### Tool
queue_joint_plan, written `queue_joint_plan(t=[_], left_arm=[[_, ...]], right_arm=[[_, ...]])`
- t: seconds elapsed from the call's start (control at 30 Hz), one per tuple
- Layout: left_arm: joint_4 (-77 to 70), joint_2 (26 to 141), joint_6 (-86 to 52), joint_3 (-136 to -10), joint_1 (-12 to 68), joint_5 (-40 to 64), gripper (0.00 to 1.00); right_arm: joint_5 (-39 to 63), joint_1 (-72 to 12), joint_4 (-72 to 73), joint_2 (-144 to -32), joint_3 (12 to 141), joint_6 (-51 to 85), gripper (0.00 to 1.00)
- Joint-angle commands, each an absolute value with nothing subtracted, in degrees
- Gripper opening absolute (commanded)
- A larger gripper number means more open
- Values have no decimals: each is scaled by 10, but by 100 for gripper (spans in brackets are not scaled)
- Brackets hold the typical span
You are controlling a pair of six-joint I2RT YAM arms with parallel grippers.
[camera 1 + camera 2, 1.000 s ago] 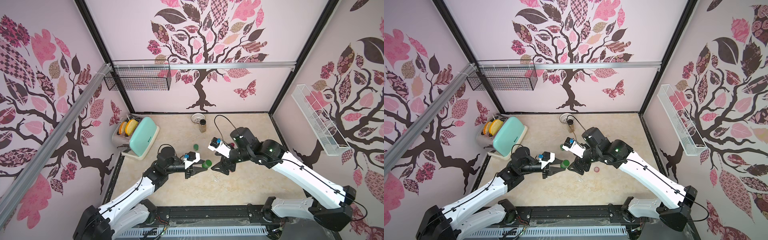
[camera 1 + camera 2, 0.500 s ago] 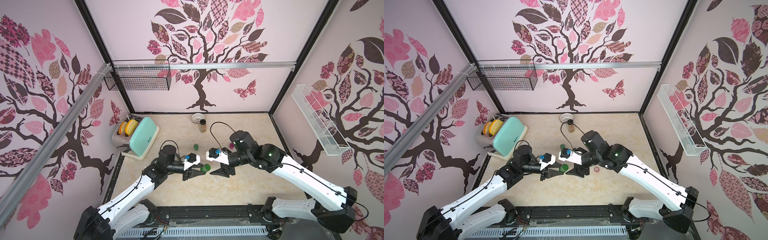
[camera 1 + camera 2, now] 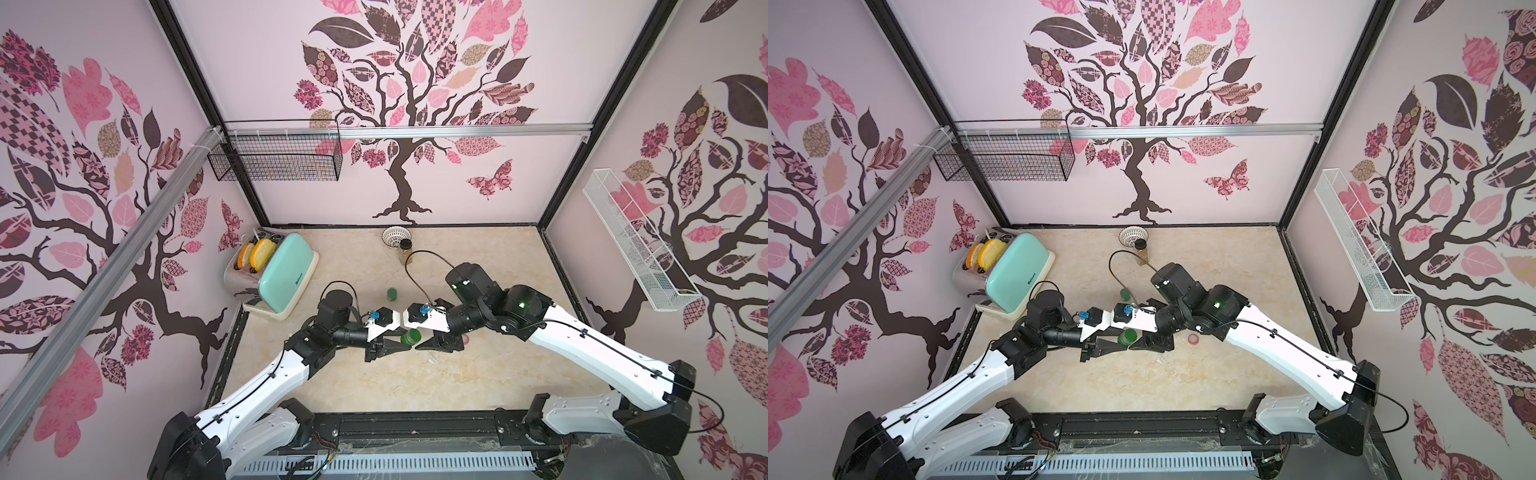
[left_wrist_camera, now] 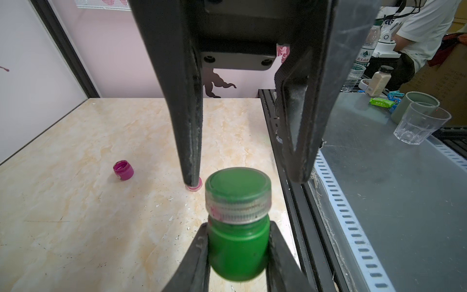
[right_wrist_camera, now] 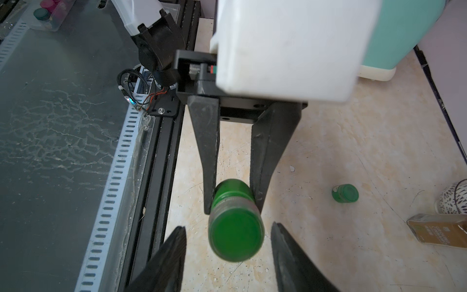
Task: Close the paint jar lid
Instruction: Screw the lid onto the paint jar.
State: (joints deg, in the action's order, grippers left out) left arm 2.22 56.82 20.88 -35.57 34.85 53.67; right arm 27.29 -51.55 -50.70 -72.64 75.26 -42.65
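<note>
The green paint jar (image 4: 237, 252), its lid (image 4: 237, 192) on top, is kept pinched by the left hand (image 4: 238, 227) above the counter (image 4: 75, 215), while the right hand (image 5: 227, 227), farther off and wider a second ago, has been brought around the lid, fingers narrowed but not touching it.

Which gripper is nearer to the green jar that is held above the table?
Left. The left gripper is shut on the green jar, touching its body. The right gripper is open, one finger on each side of the lid, with a gap to both.
</note>
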Motion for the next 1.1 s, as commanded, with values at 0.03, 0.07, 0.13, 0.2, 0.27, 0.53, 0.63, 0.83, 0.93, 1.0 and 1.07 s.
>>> queue_joint_plan(t=[0.03, 0.07, 0.13, 0.2, 0.27, 0.53, 0.63, 0.83, 0.93, 1.0, 1.07], left_arm=[[19, 566, 213, -362, 346, 547, 15], [19, 566, 213, -362, 346, 547, 15], [19, 566, 214, -362, 346, 546, 15], [19, 566, 213, -362, 346, 546, 15], [19, 565, 214, -362, 346, 544, 15], [8, 556, 214, -358, 346, 530, 15], [-10, 543, 209, -351, 346, 508, 15], [-43, 513, 206, -332, 346, 455, 15], [-53, 500, 207, -325, 346, 434, 15], [-56, 494, 209, -322, 346, 422, 15], [-60, 489, 210, -318, 346, 411, 15]], right_arm=[[280, -519, -517, -734, 778, -430, 50], [279, -519, -517, -736, 779, -430, 48], [278, -519, -518, -739, 780, -428, 43], [277, -520, -518, -740, 781, -425, 38], [275, -519, -515, -741, 781, -423, 34], [279, -519, -498, -750, 779, -351, 20], [278, -519, -471, -748, 768, -287, 16], [248, -533, -422, -747, 744, -156, 13], [209, -540, -412, -757, 747, -74, 12], [192, -541, -409, -767, 753, -10, 11], [181, -542, -404, -775, 755, 56, 10]])
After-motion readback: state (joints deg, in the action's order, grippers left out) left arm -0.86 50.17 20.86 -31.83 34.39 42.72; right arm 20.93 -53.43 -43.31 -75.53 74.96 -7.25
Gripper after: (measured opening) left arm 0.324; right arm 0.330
